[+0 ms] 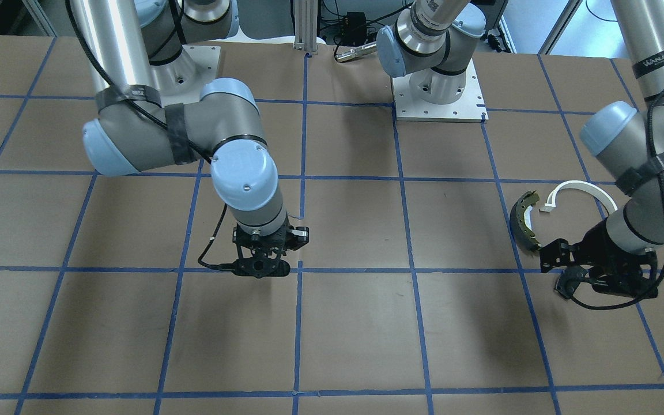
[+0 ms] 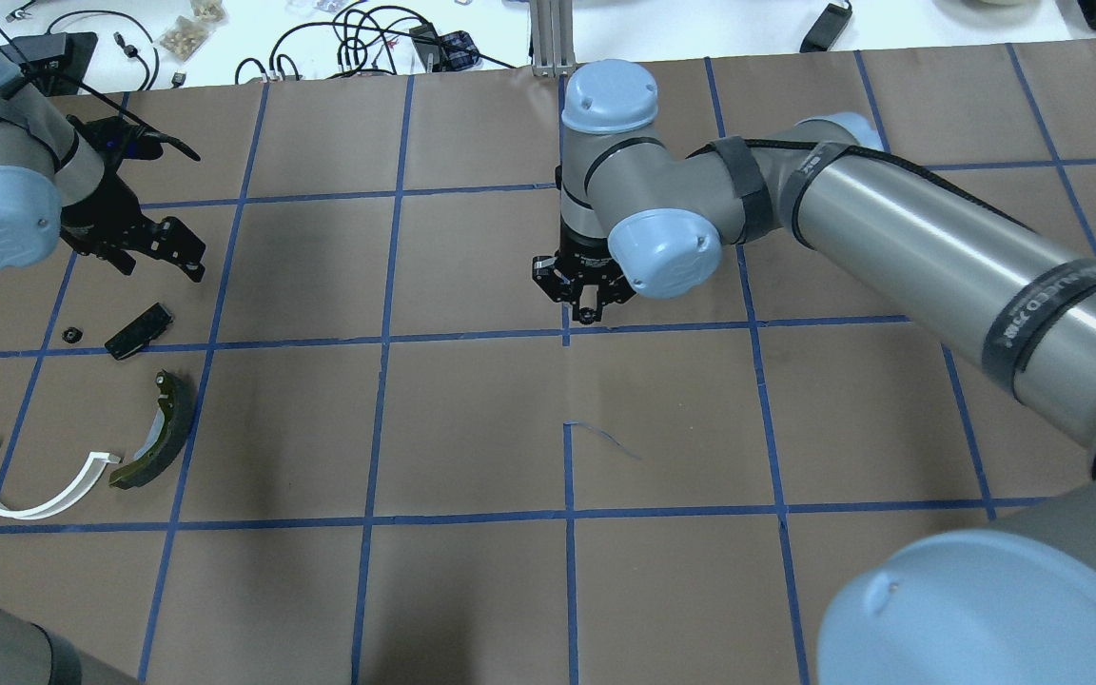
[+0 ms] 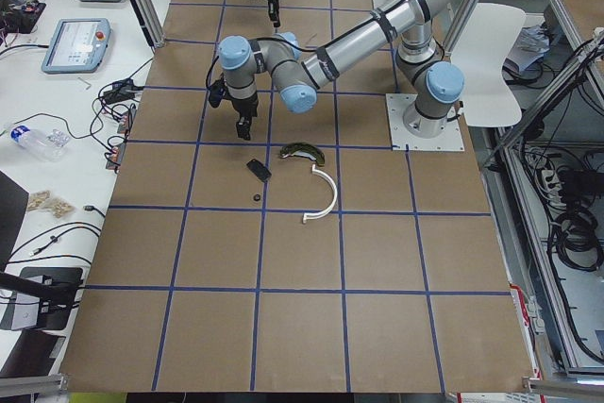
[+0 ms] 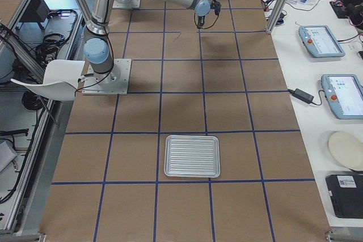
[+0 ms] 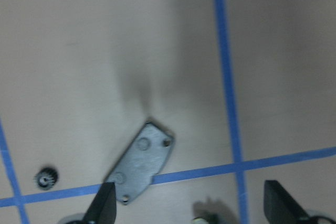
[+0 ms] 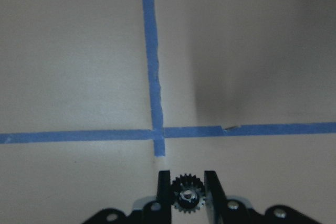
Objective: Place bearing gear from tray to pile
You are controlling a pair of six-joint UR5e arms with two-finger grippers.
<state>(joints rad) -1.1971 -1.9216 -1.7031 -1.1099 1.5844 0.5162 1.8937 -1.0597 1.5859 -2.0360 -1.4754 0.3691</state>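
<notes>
We see the right gripper (image 6: 185, 195) clamped on the bearing gear (image 6: 185, 199), a small dark toothed wheel with a bright hub, pinched between its two black fingers (image 6: 164, 191). In the overhead view this gripper (image 2: 586, 306) points down over the middle of the table (image 2: 472, 428), whose brown paper is ruled into squares with blue tape. Its wrist camera shows a tape crossing (image 6: 157, 132) just ahead of the fingertips. The tray (image 4: 191, 156), a ribbed metal sheet, lies flat far down the table on the robot's right, well apart from the gear. The pile (image 3: 326, 197) sits on the robot's left side, also well apart from the gear. In it we make out a dark olive brake shoe (image 2: 156, 433) lying on its side. One end of the white plastic arc (image 2: 34, 487) comes right up beside the shoe. Further from the robot lies the black flat plate (image 2: 139, 331), set askew across a tape line. A small black gear (image 2: 72, 334) rests near the plate but not touching it. The left gripper (image 2: 163, 259) hangs just beyond the plate with its jaws spread wide. From its wrist camera we see the two fingertips (image 5: 102, 208) far apart at the bottom edge, with the plate (image 5: 140, 162) and the small gear (image 5: 46, 178) on the paper below.
</notes>
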